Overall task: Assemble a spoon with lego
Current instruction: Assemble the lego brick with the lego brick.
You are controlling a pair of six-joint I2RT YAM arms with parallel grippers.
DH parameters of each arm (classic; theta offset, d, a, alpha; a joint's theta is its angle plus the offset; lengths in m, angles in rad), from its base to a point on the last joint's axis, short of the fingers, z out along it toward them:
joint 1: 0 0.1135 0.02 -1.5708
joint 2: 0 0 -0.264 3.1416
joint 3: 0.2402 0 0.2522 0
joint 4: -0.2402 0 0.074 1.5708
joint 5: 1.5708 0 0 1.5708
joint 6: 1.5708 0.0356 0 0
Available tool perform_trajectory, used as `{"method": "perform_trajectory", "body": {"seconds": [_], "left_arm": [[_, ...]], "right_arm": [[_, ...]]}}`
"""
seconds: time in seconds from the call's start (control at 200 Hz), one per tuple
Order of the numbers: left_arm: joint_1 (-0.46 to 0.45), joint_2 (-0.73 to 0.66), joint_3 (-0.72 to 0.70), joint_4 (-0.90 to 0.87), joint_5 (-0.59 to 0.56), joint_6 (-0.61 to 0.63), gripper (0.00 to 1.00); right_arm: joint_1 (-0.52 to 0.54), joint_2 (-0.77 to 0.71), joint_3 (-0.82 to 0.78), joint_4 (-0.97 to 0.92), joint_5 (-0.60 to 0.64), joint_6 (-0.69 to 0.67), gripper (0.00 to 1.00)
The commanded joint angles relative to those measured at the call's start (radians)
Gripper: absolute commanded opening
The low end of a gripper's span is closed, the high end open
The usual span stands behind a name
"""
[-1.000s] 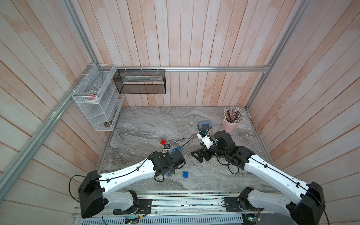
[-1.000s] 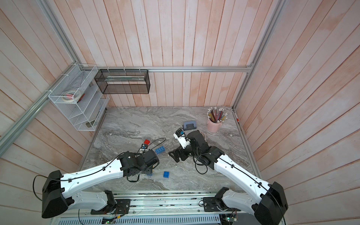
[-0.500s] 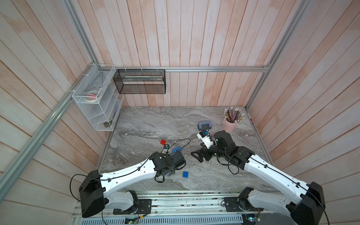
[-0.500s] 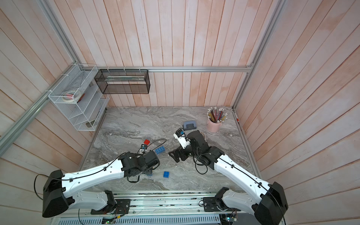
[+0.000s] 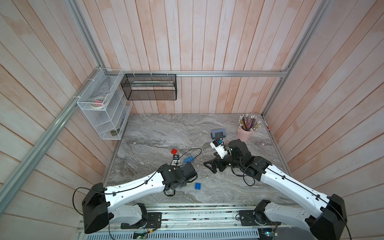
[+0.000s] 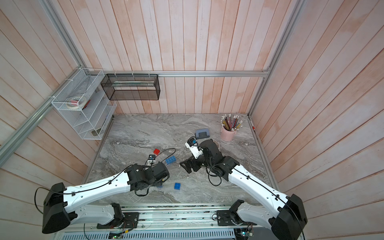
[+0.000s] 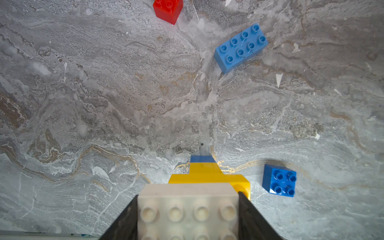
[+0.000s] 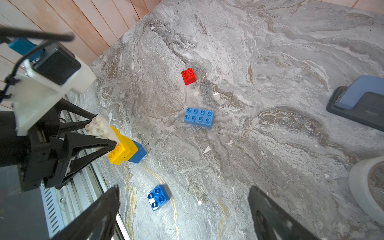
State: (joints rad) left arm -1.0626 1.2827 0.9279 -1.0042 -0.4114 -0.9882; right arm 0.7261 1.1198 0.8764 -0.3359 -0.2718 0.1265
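Right wrist view, left gripper (image 8: 105, 129) clamped on the white end of the part-built spoon (image 8: 122, 149), its yellow-and-blue end pointing down at the tabletop (image 8: 270, 145), right gripper (image 8: 187, 216) spread wide and empty, loose lego (image 8: 198, 117) lying apart nearby.

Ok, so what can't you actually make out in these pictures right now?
Half-built spoon: in both top views the left arm covers nearly all of it.
Its white brick: blurred and cut off by the left wrist view's edge.
Red brick: also cropped in the left wrist view.
Hole punch and white ring: cut off by the right wrist view's edge.
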Motion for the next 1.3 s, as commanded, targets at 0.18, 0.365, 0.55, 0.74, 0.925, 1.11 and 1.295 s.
{"method": "perform_trajectory", "body": {"seconds": [0.18,0.365,0.55,0.74,0.925,1.11,1.295], "left_arm": [[-0.004,0.058,-0.199,-0.042,0.201,0.003,0.2],[-0.003,0.055,-0.19,-0.042,0.201,0.016,0.2],[-0.004,0.034,-0.184,-0.028,0.195,0.021,0.29],[-0.004,-0.013,-0.142,-0.033,0.164,0.034,0.48],[-0.004,-0.026,-0.106,-0.051,0.136,0.046,0.57],[-0.004,-0.035,-0.098,-0.057,0.12,0.043,0.66],[-0.004,-0.045,-0.088,-0.065,0.106,0.047,0.73]], "right_arm": [[0.008,-0.01,-0.006,0.009,-0.016,0.002,0.98],[0.01,-0.009,-0.004,0.012,-0.017,0.007,0.98],[0.013,-0.008,-0.005,0.012,-0.017,0.01,0.98],[0.013,-0.015,-0.002,0.009,-0.017,0.01,0.98],[0.013,-0.019,-0.007,0.007,-0.015,0.013,0.98],[0.013,-0.027,-0.012,0.008,-0.014,0.016,0.98],[0.013,-0.028,-0.01,0.004,-0.013,0.016,0.98]]}}
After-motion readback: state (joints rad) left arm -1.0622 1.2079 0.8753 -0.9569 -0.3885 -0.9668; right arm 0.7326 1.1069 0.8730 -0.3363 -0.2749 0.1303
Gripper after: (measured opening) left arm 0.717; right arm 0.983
